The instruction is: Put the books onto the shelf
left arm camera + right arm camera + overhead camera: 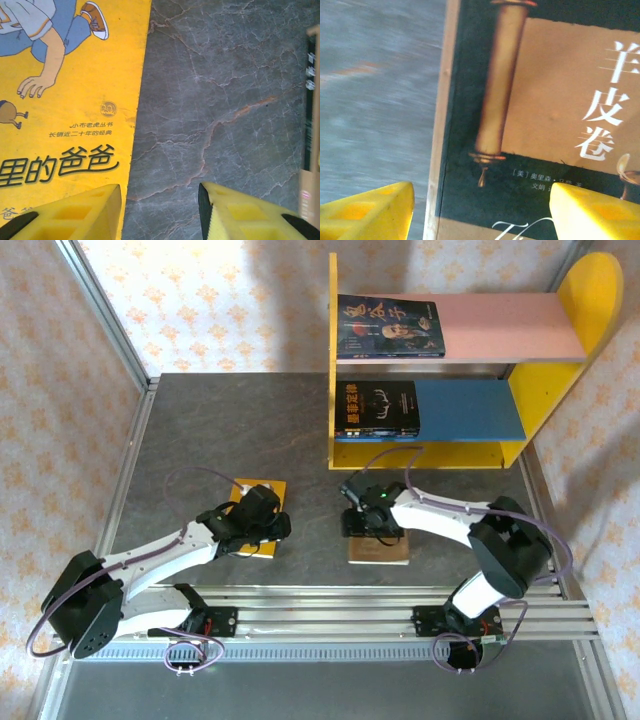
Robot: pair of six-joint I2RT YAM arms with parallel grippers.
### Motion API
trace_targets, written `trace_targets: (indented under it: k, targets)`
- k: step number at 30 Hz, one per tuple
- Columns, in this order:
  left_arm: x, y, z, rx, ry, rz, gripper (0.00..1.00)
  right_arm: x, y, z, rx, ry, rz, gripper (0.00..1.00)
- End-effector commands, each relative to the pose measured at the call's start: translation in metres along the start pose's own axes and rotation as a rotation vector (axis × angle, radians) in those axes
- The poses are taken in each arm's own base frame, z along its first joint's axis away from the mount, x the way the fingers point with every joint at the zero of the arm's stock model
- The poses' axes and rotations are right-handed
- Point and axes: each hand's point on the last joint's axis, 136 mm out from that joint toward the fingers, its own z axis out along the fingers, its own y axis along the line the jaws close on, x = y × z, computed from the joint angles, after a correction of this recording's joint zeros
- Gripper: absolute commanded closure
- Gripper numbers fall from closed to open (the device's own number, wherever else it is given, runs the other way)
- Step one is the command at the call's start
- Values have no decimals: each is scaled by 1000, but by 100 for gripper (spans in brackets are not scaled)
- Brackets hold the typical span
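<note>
Yellow book (75, 100) edge sits inside parted left gripper (160, 200), bare table (225, 100) beside.

1. Shelf (333, 340) stands at the far right of the surface (200, 430), upper board (500, 325) above lower board (470, 408).
2. Upper book (390, 325) lies at the left end of the upper board; lower book (378, 408) lies directly beneath it on the lower board.
3. Left-hand book (75, 100) and right-hand book (545, 100) lie flat on the surface, well apart, nearer than the shelf.
4. Left gripper (160, 210) straddles the left-hand book's edge; right gripper (482, 210) straddles the right-hand book's edge.
</note>
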Motion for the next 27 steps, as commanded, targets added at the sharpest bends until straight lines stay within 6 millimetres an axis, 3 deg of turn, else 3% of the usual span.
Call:
trace_targets:
  k: [1,4,8,11,15,22,27]
  targets:
    - [-8,-5,-4,-4,-29,22,55,-16,54,2,-184,-28,-4,29]
    - [-7,-4,-4,-7,-27,20,55,-27,63,-6,-200,-53,-18,29]
    - [-6,-4,-3,-2,-25,20,55,-37,58,-29,-168,-109,-39,28]
    - [-7,-7,-2,10,-25,20,54,-40,42,-48,-129,-150,-32,26]
    - [-8,-15,-1,38,-22,20,54,-37,2,-62,-62,-190,29,24]
    - [-13,-27,4,61,-8,28,54,-17,-61,-57,29,-176,134,21]
    - [-14,-37,5,83,-7,32,54,-7,-74,-43,30,-149,173,20]
